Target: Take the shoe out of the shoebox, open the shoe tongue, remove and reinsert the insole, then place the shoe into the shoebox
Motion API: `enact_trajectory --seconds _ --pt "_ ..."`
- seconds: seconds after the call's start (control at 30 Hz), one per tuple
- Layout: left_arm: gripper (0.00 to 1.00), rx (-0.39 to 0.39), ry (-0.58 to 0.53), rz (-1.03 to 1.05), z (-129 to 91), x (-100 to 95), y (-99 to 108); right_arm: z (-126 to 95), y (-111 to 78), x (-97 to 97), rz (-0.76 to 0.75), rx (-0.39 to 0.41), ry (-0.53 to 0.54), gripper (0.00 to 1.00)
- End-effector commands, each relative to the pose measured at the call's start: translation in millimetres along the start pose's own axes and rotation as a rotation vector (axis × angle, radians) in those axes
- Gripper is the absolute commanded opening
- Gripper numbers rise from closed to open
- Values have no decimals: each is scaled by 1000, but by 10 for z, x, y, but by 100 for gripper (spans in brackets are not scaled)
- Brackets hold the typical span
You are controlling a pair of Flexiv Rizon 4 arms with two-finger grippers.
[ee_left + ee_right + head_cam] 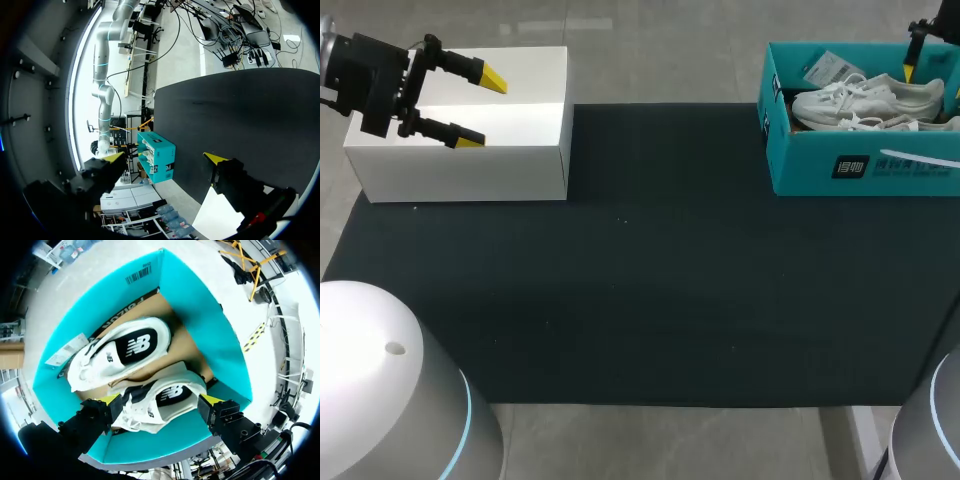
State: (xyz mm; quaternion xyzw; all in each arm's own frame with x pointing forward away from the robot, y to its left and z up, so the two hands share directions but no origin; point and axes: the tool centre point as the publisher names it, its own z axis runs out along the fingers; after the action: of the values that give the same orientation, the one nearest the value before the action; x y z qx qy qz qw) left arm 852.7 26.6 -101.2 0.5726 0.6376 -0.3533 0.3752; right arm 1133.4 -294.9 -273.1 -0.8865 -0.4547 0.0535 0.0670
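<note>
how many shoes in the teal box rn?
2. Both white lace-up sneakers lie in the teal cardboard shoebox: one under the open right gripper, the other ahead of it.

— What lies on my table besides the job?
— A black mat (650,290) covers it; a white box (460,175) sits on its far left corner.
— How does the box lie?
— Square to the mat; its back part reaches past the mat's far edge; from my left wrist, one white corner of it shows against the mat's rim.
— Anything more?
— A few pale specks on the mat; too small for me to name.
</note>
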Motion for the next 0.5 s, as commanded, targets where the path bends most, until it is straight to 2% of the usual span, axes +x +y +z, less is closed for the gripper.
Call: enact_trajectory --seconds 0.03,0.27,0.33,0.5 --pt "100 2 4 1 0 -4 13 -180 -151 -29 -18 262 -6 100" --pt "100 2 4 1 0 -4 13 -197 -549 -104 -28 237 7 100" --pt "100 2 4 1 0 -4 13 -207 -664 -100 -45 189 0 100" --pt "100 2 4 1 0 -4 13 -232 -892 -98 -111 -6 6 100"
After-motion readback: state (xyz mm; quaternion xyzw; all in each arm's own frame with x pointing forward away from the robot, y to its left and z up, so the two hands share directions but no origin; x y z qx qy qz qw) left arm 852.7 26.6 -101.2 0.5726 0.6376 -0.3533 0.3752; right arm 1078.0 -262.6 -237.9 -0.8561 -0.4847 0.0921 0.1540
